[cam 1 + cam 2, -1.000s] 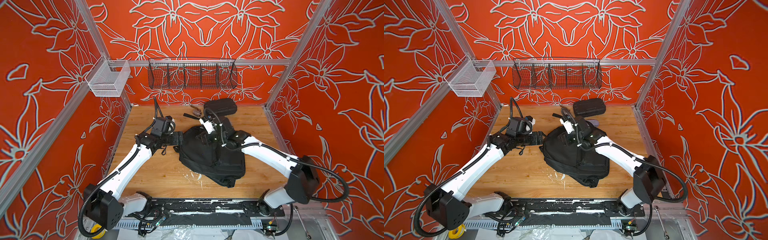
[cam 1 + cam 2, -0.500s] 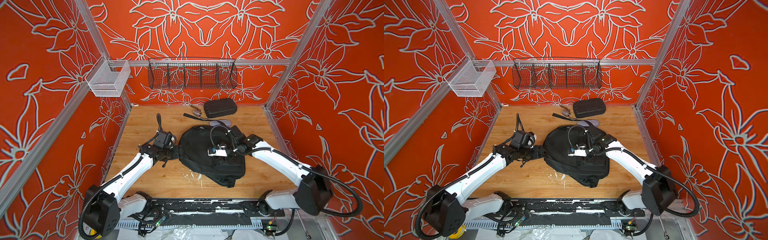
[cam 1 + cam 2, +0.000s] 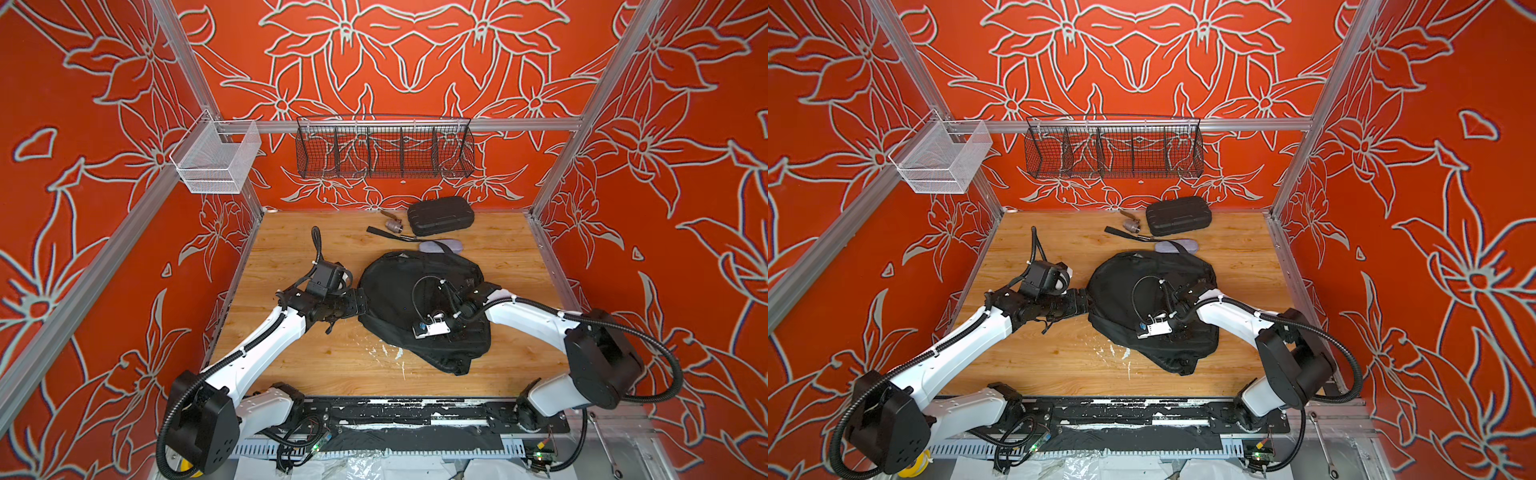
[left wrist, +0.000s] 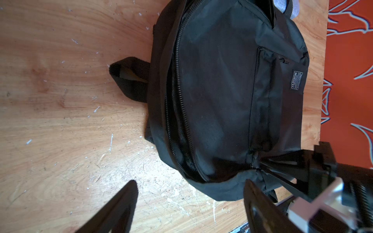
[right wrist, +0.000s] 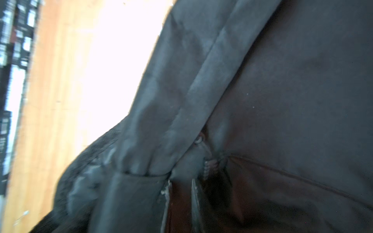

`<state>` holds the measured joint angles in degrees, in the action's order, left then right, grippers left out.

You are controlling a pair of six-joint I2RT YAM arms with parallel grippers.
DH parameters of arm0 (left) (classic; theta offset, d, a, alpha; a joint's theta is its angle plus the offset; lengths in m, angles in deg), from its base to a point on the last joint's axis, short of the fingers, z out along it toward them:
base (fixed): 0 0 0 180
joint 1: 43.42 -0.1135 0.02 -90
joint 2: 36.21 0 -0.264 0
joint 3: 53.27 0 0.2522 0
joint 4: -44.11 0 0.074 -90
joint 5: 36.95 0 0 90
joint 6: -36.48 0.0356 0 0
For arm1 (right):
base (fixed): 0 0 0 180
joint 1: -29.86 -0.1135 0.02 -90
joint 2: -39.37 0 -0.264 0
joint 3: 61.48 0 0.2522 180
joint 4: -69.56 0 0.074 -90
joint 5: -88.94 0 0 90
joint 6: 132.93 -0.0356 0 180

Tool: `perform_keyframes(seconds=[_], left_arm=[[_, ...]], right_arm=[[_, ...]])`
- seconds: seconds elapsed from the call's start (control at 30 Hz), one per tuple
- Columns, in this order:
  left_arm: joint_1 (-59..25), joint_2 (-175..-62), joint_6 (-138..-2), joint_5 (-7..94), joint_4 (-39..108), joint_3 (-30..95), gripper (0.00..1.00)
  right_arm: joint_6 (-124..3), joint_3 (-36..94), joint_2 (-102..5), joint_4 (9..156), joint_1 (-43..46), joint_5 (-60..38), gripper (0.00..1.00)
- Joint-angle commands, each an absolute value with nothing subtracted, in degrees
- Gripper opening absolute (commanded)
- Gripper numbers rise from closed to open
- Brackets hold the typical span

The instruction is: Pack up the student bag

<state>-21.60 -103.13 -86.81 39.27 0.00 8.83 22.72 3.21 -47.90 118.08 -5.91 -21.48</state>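
Observation:
The student bag (image 3: 395, 286) is a soft black backpack lying flat mid-table, label patch (image 4: 297, 80) up. Its main zip (image 4: 181, 96) gapes along one side and its top handle (image 4: 129, 78) lies on the wood. My right gripper (image 4: 257, 166) reaches across the bag from the right. Its fingers (image 5: 194, 201) are pinched together on dark fabric at the zip's end, close to the bag's front edge. My left gripper (image 4: 189, 182) hangs open just off the bag's left edge (image 3: 362, 303), holding nothing.
Behind the bag lie a rigid black ribbed case (image 3: 440, 215), a grey pouch (image 3: 440, 246), a thin black strip (image 3: 384, 232) and a small metal piece (image 3: 391, 225). A black wire basket (image 3: 384, 145) and a white mesh basket (image 3: 216, 160) hang on the walls.
My right gripper came from the bag's back end forward over the bag and closed down at the zip. My left gripper came forward and to the bag's left edge, still open.

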Motion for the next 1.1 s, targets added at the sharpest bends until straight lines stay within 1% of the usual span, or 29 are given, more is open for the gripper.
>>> perform_keyframes(seconds=[0.0,0.03,0.23,0.3,0.37,0.4,0.53,0.67,0.83,0.97,1.07], left_arm=[[-21.29,-103.45,-86.57,40.54,-0.28,10.15,0.82],[-21.32,-103.47,-86.54,40.57,-0.33,10.23,0.82],[-21.27,-103.81,-85.94,40.83,-1.2,11.27,0.82],[-21.26,-104.06,-85.69,40.8,-1.36,11.52,0.82],[-21.28,-104.32,-85.58,40.8,-1.38,11.71,0.82],[-21.27,-104.52,-85.56,40.67,-1.38,11.8,0.82],[-21.27,-105.28,-85.39,40.43,-1.65,12.35,0.82],[-21.27,-105.77,-85.24,40.53,-1.74,12.95,0.82],[-21.27,-106.31,-84.73,40.75,-2.43,13.91,0.81],[-21.27,-105.92,-84.8,41.14,-2.53,14.17,0.81],[-21.29,-105.91,-84.71,41.4,-2.44,14.31,0.81]], right_arm=[[22.98,3.08,-49.76,116.31,-6.27,-20.78,0.21],[22.5,2.93,-50.1,115.32,-6.26,-20.19,0.22],[19.46,0.88,-49.73,107.42,-6.44,-16.24,0.36],[19.3,-0.15,-49.16,105.03,-6.47,-16.0,0.37],[19.3,-1.0,-49.0,103.4,-6.48,-16.31,0.41],[19.23,-0.84,-49.4,103.31,-6.48,-16.31,0.42],[16.6,-1.26,-49.28,100.23,-6.52,-15.21,0.42],[16.25,-1.54,-48.9,98.16,-6.44,-17.3,0.44],[17.27,-0.17,-48.13,100.93,-5.39,-22.97,0.41],[18.01,0.64,-46.19,101.19,-3.96,-23.51,0.4],[19.22,2.12,-47.16,102.49,-3.71,-24.72,0.38]])
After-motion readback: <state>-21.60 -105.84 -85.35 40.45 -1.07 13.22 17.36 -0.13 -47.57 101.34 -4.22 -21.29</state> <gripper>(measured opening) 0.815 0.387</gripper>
